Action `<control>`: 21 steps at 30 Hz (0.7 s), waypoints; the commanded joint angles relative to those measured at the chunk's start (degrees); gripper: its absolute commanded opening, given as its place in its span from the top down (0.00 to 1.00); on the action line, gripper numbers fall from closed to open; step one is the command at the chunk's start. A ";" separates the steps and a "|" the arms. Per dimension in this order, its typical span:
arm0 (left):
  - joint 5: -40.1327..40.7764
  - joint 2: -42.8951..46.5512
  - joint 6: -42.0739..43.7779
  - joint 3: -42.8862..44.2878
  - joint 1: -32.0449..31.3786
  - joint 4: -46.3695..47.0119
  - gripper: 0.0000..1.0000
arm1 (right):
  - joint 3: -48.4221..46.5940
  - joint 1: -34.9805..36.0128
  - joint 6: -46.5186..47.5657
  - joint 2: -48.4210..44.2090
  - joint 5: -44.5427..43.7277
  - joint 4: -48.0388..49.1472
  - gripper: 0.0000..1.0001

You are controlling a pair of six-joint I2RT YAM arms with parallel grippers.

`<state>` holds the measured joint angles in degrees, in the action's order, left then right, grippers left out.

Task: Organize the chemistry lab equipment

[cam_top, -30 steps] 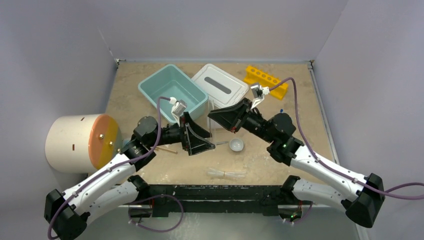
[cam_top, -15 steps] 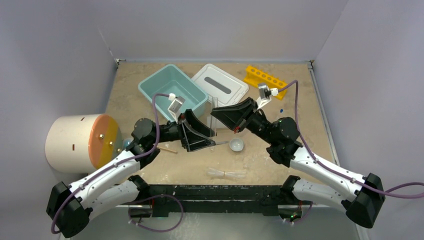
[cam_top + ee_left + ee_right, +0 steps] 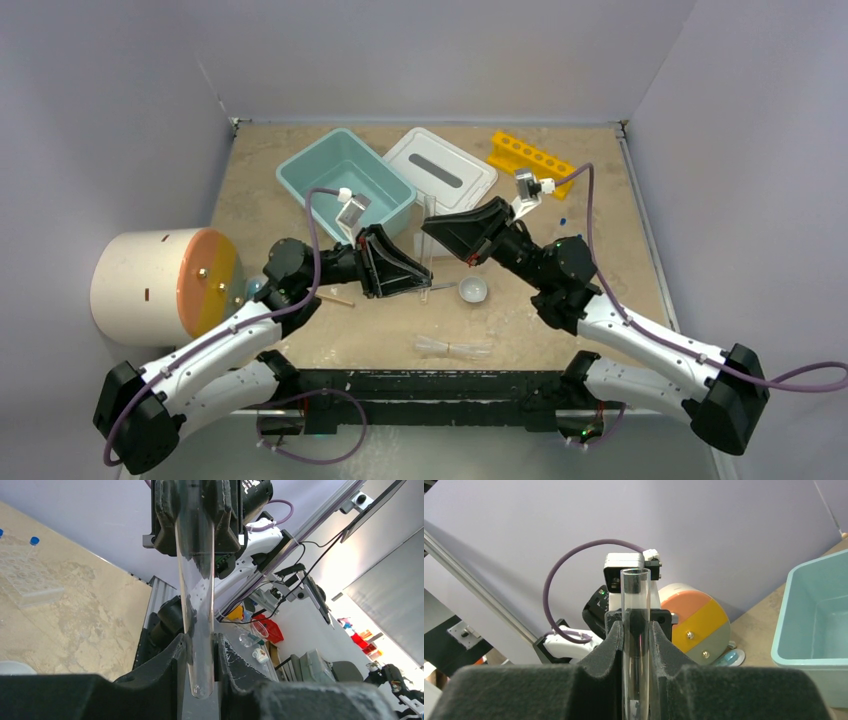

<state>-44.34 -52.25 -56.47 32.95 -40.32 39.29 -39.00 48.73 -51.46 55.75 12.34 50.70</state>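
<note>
Sandy table (image 3: 255, 185) below; clear tube (image 3: 197, 590) gripped in left jaws, right jaws.

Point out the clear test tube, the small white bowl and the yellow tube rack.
clear test tube (image 3: 196, 587), left wrist view, midway along its glass wall.
small white bowl (image 3: 472, 290), top external view, centre of its inside.
yellow tube rack (image 3: 540, 160), top external view, middle of its holed top.

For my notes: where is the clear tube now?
Top view, mid-table: the clear tube is gripped by left gripper and right gripper, left of the white bowl.
</note>
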 commanded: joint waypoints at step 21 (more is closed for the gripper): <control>-7.43 12.34 26.54 5.11 -0.29 -36.89 1.00 | -9.10 0.20 15.84 -7.67 15.53 -32.88 0.33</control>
<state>-49.39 -41.04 -36.58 34.96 -40.32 10.02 -43.79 48.75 -40.27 49.04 21.10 24.58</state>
